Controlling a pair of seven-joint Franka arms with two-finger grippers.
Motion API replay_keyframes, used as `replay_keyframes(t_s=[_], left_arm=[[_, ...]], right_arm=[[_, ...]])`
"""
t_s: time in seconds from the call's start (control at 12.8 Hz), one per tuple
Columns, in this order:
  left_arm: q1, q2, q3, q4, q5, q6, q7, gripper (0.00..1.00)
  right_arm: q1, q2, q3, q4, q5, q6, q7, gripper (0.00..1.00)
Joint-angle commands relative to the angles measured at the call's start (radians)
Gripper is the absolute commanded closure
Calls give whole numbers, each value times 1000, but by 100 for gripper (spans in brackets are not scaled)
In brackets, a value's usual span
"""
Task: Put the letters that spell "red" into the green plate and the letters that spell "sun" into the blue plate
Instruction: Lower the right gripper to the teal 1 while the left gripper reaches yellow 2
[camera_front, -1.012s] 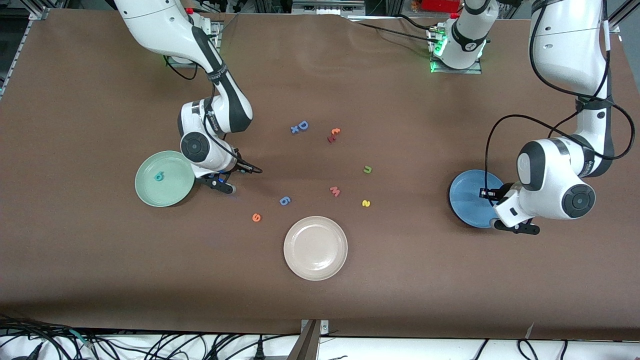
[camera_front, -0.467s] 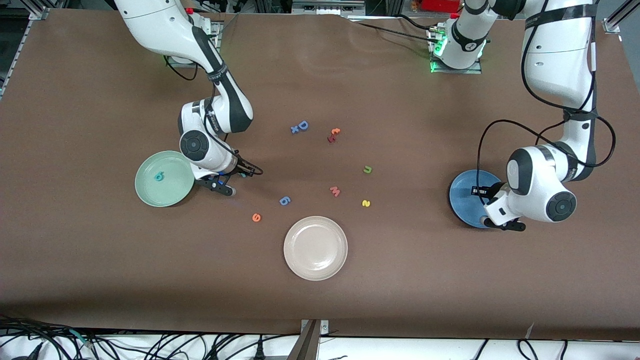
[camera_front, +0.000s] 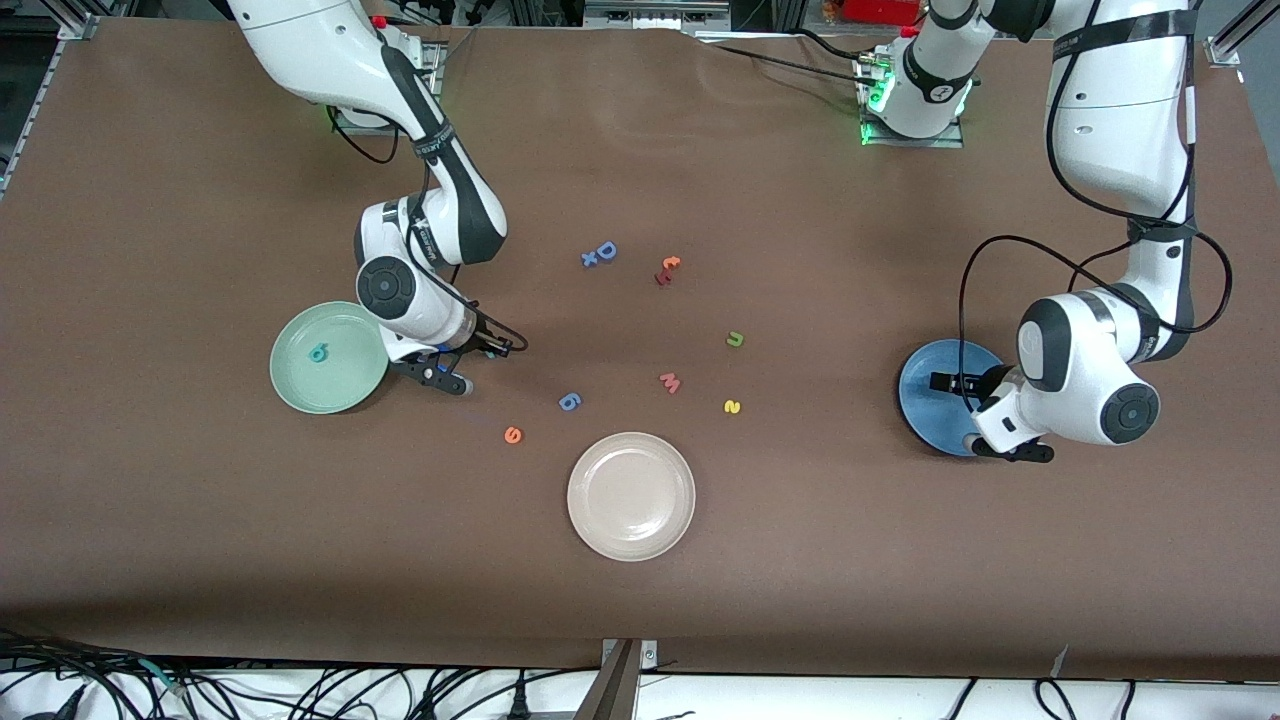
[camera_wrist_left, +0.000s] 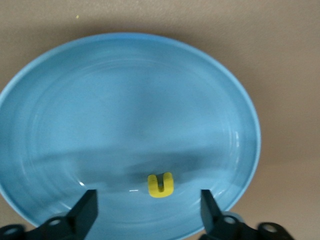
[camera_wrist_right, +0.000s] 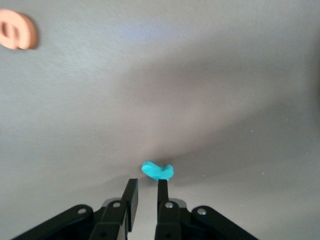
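Observation:
My left gripper (camera_front: 965, 412) hangs open over the blue plate (camera_front: 922, 388), fingers (camera_wrist_left: 85, 212) wide apart. A yellow arch-shaped letter (camera_wrist_left: 160, 184) lies loose in the blue plate (camera_wrist_left: 125, 100) between them. Low over the table beside the green plate (camera_front: 300, 385), my right gripper (camera_front: 447, 380) is partly open over a small teal r (camera_wrist_right: 157, 171) at its fingertips (camera_wrist_right: 162, 186). A teal d (camera_front: 319, 352) lies in the green plate. On the table lie the orange e (camera_front: 513, 434) (camera_wrist_right: 17, 30), the yellow s (camera_front: 732, 406) and the dark green arch letter (camera_front: 735, 339).
A cream-white plate (camera_front: 631, 540) sits nearest the front camera, mid-table. Other loose letters: a blue round one (camera_front: 569, 401), a pink w (camera_front: 670, 382), a blue D (camera_front: 603, 252) and a red-and-orange pair (camera_front: 668, 268).
The left gripper came in over the blue plate and opened, letting the yellow arch letter drop into it. The right gripper has barely shifted and stays partly open.

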Motion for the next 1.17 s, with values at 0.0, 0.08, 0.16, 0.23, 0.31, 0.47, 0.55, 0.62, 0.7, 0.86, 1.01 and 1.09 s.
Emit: replay_keyframes(t_s=[0.0, 0.08, 0.16, 0.23, 0.31, 0.47, 0.55, 0.62, 0.7, 0.86, 1.01, 1.09], left_arm=[[-11, -45, -7, 10, -45, -37, -39, 0], [-28, -53, -7, 16, -66, -37, -55, 0], [-42, -52, -9, 34, -94, -34, -72, 0], [-63, -46, -10, 48, -117, -28, -91, 0], [-82, -44, -10, 61, -119, -22, -113, 0], [-105, -36, -38, 88, -120, -10, -133, 0], [-124, -33, -48, 90, -117, 35, -150, 0], [-154, -32, -53, 90, -114, 88, -179, 0], [-174, -23, -55, 90, -110, 139, -212, 0], [-186, -4, -117, 90, -108, 211, -237, 0], [-232, 7, -121, 90, -108, 268, -236, 0], [-264, 10, -119, 90, -110, 291, -237, 0]], right_arm=[[2, -22, 2, -2, -33, -4, -22, 77], [2, -16, 3, 4, -58, -2, -22, 77], [2, -14, 2, 4, -69, -1, -22, 77], [2, -13, 3, 4, -89, -1, -22, 77], [3, -5, 2, 1, -93, -1, -22, 75], [6, 0, 3, 1, -95, 3, -22, 62], [8, 3, 3, 1, -95, 4, -20, 61], [8, 13, 3, 1, -95, 6, -20, 61], [8, 18, 3, 0, -98, 7, -20, 61], [8, 23, 3, -2, -98, 7, -20, 61], [8, 36, 3, -3, -98, 30, -22, 61], [8, 39, 3, -3, -98, 35, -20, 61]])
